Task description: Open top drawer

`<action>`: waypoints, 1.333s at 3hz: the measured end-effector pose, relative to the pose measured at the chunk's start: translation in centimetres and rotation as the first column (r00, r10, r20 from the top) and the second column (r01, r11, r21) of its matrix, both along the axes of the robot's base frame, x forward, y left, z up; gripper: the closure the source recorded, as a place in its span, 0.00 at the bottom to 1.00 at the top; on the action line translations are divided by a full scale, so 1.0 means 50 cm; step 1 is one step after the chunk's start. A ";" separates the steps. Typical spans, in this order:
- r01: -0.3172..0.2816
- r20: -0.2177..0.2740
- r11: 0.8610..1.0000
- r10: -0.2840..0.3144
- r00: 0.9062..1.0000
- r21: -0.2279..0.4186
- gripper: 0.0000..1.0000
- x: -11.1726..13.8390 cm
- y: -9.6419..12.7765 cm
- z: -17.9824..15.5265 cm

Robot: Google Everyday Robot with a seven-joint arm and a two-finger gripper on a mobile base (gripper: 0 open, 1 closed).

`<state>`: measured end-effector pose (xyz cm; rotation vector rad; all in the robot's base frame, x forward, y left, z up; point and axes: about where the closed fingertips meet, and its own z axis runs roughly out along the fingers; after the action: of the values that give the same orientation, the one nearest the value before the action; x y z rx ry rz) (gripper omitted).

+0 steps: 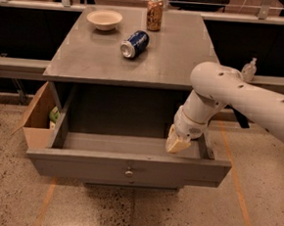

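The top drawer (93,166) is pulled far out of the grey cabinet. Its flat grey front faces me with a small round metal knob (129,172) at its centre. The inside of the drawer (125,144) looks empty. My gripper (177,143) hangs from the white arm at the drawer's right side, just inside and above its front right corner. It is not touching the knob. The lower drawer is hidden under the open one.
On the cabinet top (87,56) lie a cream bowl (104,19), a blue can on its side (134,43) and an upright brown can (154,13). An open cardboard box (35,121) stands left of the cabinet. A small bottle (248,69) shows behind my arm.
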<state>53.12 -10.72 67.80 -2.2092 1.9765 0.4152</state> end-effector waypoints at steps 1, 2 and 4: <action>0.000 0.000 1.000 0.000 1.000 0.000 1.00 0.000 0.000 0.000; 0.067 -0.054 0.997 -0.065 0.996 0.031 1.00 -0.072 -0.025 0.030; 0.298 -0.029 0.942 -0.297 0.954 0.156 1.00 -0.158 -0.153 0.185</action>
<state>45.20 -18.36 77.02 -1.7797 2.1512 0.5147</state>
